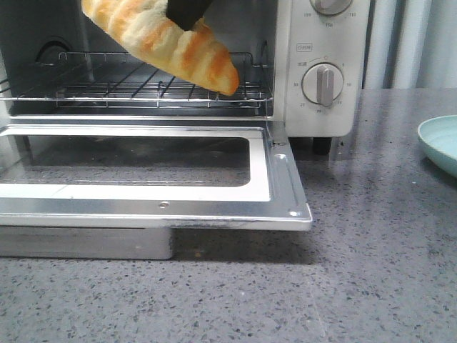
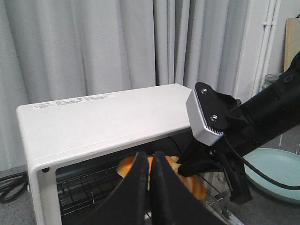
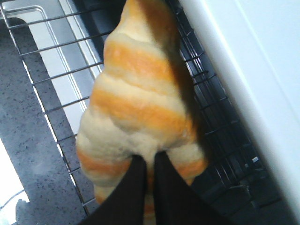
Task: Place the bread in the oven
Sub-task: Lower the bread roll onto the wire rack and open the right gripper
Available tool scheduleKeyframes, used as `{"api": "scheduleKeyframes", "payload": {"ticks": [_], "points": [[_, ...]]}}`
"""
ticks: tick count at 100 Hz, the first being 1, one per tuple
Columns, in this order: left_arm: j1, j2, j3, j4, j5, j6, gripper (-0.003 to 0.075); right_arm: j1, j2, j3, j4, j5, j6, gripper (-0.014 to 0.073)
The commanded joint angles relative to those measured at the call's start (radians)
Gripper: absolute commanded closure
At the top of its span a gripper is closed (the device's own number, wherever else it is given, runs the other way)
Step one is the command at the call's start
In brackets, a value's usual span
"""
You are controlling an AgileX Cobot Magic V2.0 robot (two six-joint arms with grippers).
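Above the wire rack [image 1: 143, 86] of the open oven [image 1: 321, 71], the right gripper [image 3: 149, 173] pinches the bread [image 1: 171, 39], tilted. Left gripper [image 2: 150, 173] hangs closed, empty.

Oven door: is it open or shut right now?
Open. The oven door lies folded down flat in front, exposing the wire rack, with the bread held above it.

We see a speckled grey desk [image 1: 371, 271] with a pale teal plate [image 1: 439, 143] at its right edge, grey curtains [image 2: 93, 47] hanging behind, and black cables [image 2: 9, 187] nearby.
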Motion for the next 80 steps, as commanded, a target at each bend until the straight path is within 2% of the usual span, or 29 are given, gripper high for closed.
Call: {"api": "scheduleKeyframes", "payload": {"ticks": [1, 20, 27, 36, 43, 50, 55, 80], "points": [[0.004, 0.008, -0.032, 0.005, -0.076, -0.004, 0.0741, 0.001, -0.037, -0.035, -0.022, -0.078, 0.004, 0.0663], [0.004, 0.008, -0.032, 0.005, -0.076, -0.004, 0.0741, 0.001, -0.037, -0.035, -0.022, -0.080, 0.004, 0.0657], [0.004, 0.008, -0.032, 0.005, -0.076, -0.004, 0.0741, 0.001, -0.037, -0.035, -0.024, -0.080, 0.004, 0.0618], [0.004, 0.008, -0.032, 0.001, -0.076, -0.004, 0.0741, 0.001, -0.037, -0.035, -0.024, -0.080, 0.026, 0.0484], [0.004, 0.008, -0.032, 0.001, -0.076, -0.004, 0.0741, 0.001, -0.037, -0.035, -0.026, -0.082, 0.049, 0.0345], [0.004, 0.008, -0.032, 0.001, -0.076, -0.004, 0.0741, -0.001, -0.037, -0.035, -0.028, -0.084, 0.049, 0.0260], [0.004, 0.008, -0.032, 0.001, -0.076, -0.004, 0.0742, -0.001, -0.037, -0.035, -0.028, -0.088, 0.050, 0.0239], [0.004, 0.008, -0.032, 0.001, -0.045, -0.004, 0.0741, 0.009, -0.041, -0.035, -0.028, -0.105, 0.050, 0.0243]]}}
